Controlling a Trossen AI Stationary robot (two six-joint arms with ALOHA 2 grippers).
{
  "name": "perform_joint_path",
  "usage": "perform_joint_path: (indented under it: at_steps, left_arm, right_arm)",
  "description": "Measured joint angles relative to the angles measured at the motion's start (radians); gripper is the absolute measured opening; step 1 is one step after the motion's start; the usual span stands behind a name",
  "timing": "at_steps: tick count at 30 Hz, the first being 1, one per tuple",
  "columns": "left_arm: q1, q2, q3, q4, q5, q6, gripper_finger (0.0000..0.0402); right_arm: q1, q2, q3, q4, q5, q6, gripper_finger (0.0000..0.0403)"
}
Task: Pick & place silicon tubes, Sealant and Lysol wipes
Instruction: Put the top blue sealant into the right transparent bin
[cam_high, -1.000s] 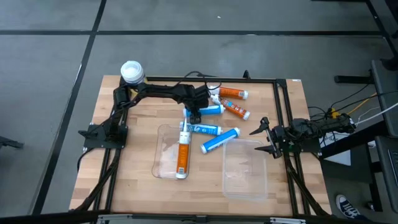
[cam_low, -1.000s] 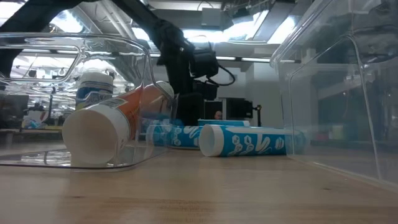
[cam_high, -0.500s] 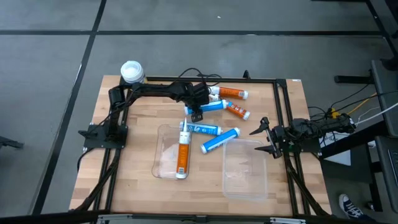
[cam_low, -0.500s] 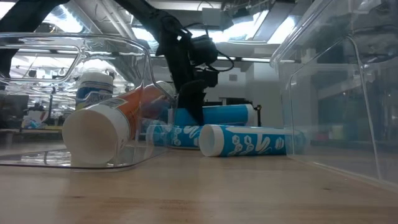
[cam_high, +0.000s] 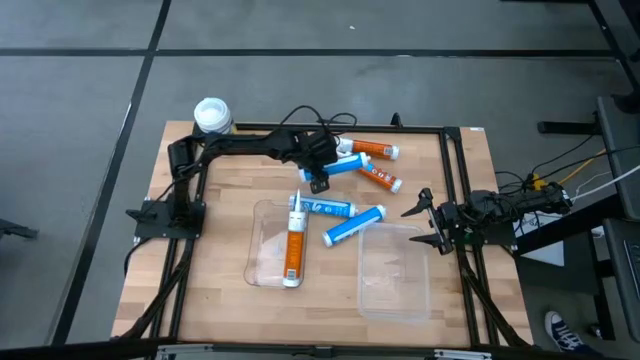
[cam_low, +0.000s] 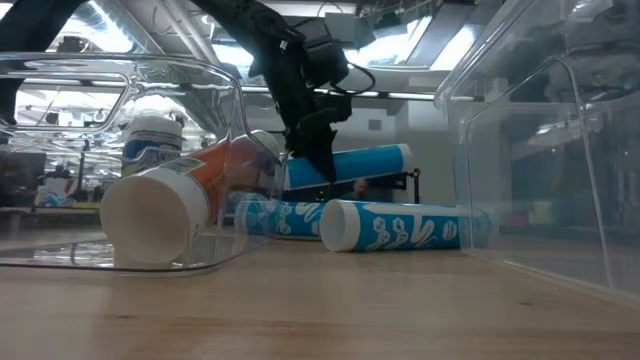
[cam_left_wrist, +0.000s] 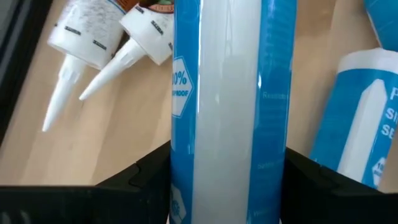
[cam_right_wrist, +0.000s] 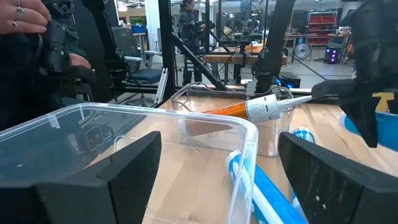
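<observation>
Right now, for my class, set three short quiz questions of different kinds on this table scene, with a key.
1. True or false: the left gripper is shut on a blue tube that hangs clear of the table.
2. Which container holds the orange tube?
A. the left clear bin
B. the right clear bin
C. neither
3. Fill in: the Lysol wipes stand at the table's far ____ corner in the high view.

Key:
1. True. The low view shows the tube lifted, tilted, above the two blue tubes lying on the wood.
2. A
3. left

The right gripper waits open at the table's right edge.
</observation>
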Motion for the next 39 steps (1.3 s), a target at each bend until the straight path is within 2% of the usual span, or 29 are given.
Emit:
perform_joint_path:
  at_steps: [14,39]
  left_arm:
    - [-0.003,-0.054,0.000,0.031,-0.050,-0.046,0.0209]
    - [-0.033,-0.195,0.000,0.349,-0.085,-0.226,0.0209]
  right_arm:
    - [0.000,0.000,0.000,0.000,0.000,0.000,0.0323]
    - [0.000,0.000,0.000,0.000,0.000,0.000,0.0323]
